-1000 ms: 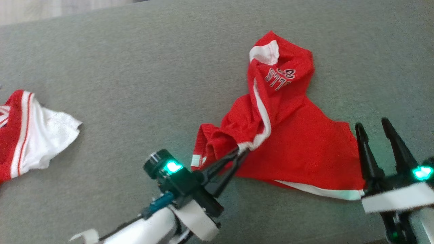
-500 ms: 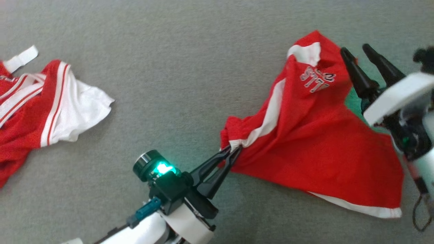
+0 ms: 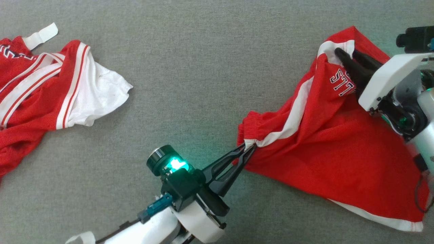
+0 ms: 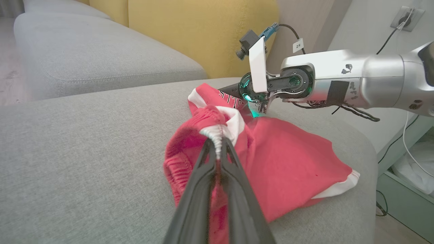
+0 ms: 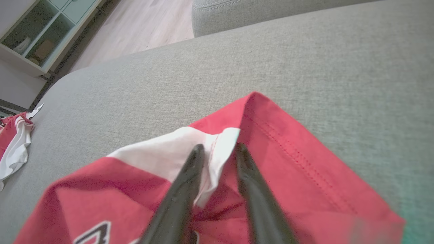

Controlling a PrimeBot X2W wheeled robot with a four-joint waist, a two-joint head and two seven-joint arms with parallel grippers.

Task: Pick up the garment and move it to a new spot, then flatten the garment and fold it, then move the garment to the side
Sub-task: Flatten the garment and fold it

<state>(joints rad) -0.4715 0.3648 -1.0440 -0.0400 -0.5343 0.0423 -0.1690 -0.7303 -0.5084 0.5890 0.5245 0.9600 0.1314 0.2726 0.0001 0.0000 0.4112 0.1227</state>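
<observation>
Left hand [image 3: 249, 149], lower centre, points up-right, pinched shut on the garment [image 3: 325, 152]. Right hand [image 3: 346, 56], upper right, points up-left, fingers [image 5: 181, 189] parted.

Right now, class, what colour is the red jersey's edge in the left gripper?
White trim; see left wrist view.

Black letters [image 3: 341, 82] with white edges are on the red shirt [image 3: 339, 152] at the upper right of the head view. They are upside down and partly hidden, and "LLS" can be read. In the left wrist view, a small white tag [image 4: 298, 45] near the top seems to say "2K".
</observation>
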